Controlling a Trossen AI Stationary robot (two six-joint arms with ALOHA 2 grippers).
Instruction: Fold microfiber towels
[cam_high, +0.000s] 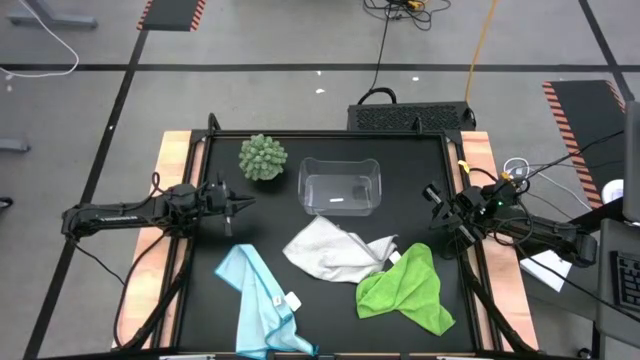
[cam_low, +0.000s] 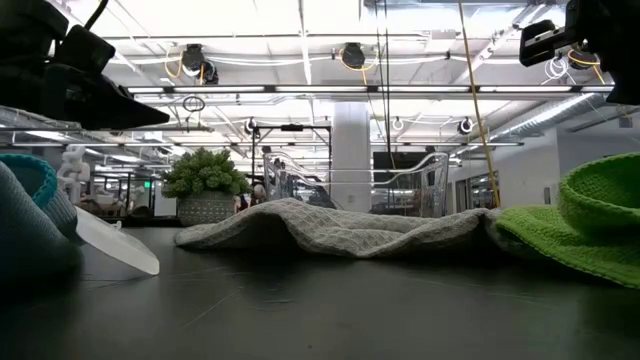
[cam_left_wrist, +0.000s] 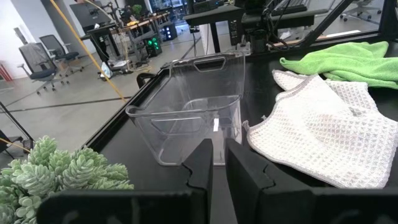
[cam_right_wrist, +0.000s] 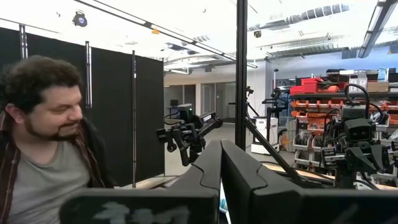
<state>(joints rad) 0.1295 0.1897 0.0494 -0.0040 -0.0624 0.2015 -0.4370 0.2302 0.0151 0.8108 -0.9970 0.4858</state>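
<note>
Bright overhead light, blurred foreground.

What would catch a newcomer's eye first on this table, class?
Three crumpled towels lie along the near half: the light blue towel at left, the white towel in the middle, the lime green towel at right. Behind them stand a clear plastic bin and a spiky green plant.

Three towels — one white, one blue, one green — one bin, one plant.
</note>
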